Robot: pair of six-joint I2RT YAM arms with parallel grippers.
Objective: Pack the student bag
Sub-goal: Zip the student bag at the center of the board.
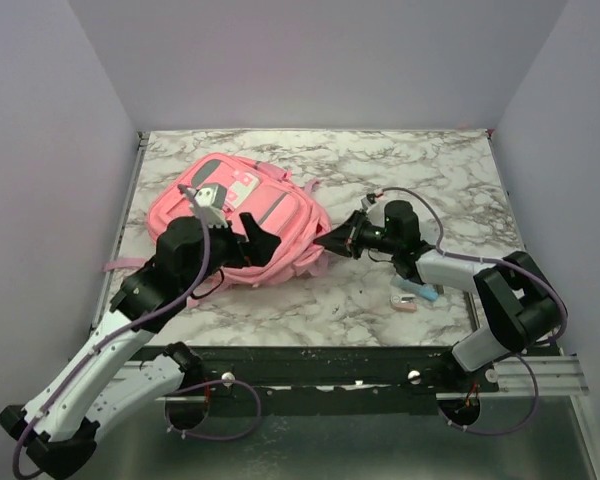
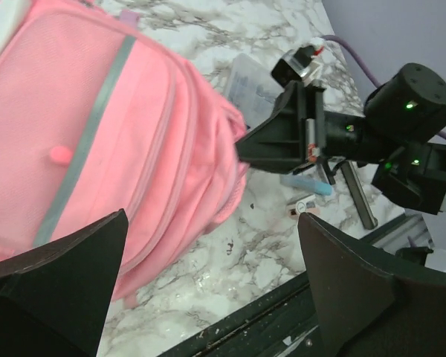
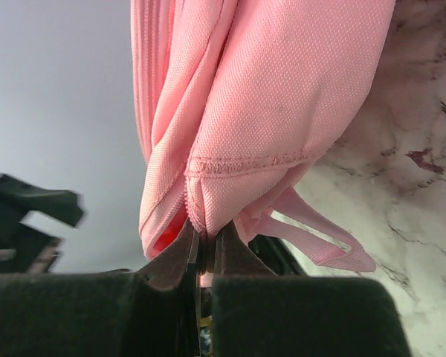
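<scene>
Pinching a stitched seam, my right tool (image 3: 204, 251) is clamped shut on a fold of pink cloth at the right-hand edge of the student bag (image 1: 242, 215). The bag lies flat on the marble worktop (image 1: 400, 165), left of centre, front pockets up. My left tool (image 2: 208, 297) hangs over its near side with its jaws spread wide, holding nothing.

I judge the bag soft and floppy, probably light, and not fragile. A pull on loose cloth would likely bunch it or drag the whole bag rather than open it. The woven fabric looks grippy enough. I'd take hold at seams, the zip edge or the straps, with one tool anchoring while the other pulls.
</scene>
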